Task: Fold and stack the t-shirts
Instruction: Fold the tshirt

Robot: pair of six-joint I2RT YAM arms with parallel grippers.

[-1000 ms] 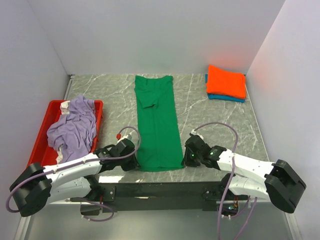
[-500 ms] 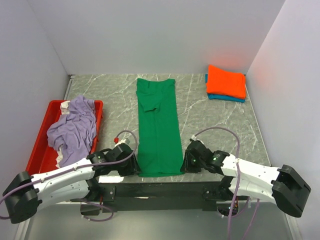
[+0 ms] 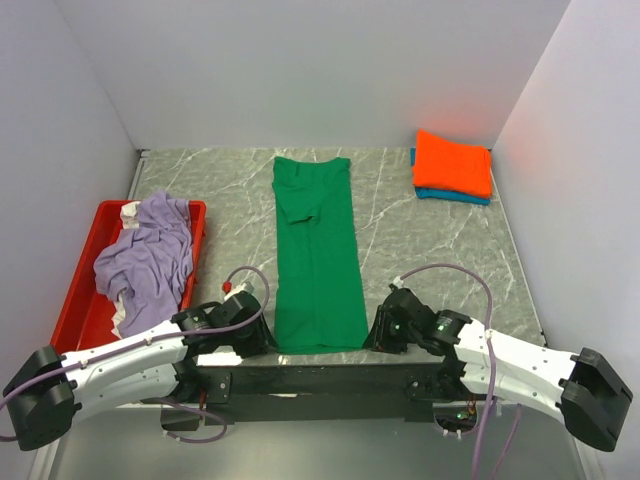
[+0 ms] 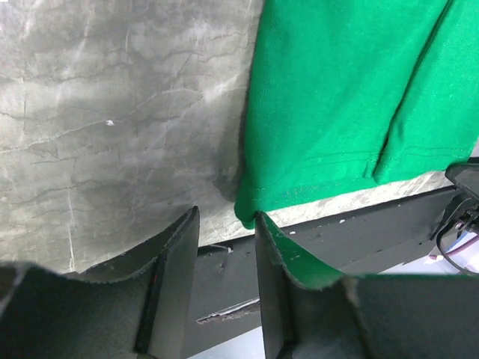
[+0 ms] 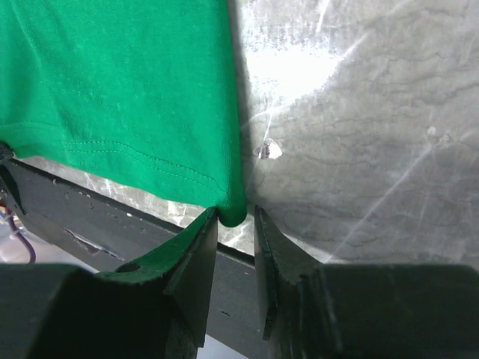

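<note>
The left hand (image 4: 224, 217) and the right hand (image 5: 234, 215) sit with fingers parted, gripping nothing, at the near-edge corners of the bright green cloth t-shirt (image 3: 317, 255), which lies folded lengthwise down the middle of the grey marbled tabletop (image 3: 420, 240), where a finger snagging the hem could drag the fold askew.
</note>
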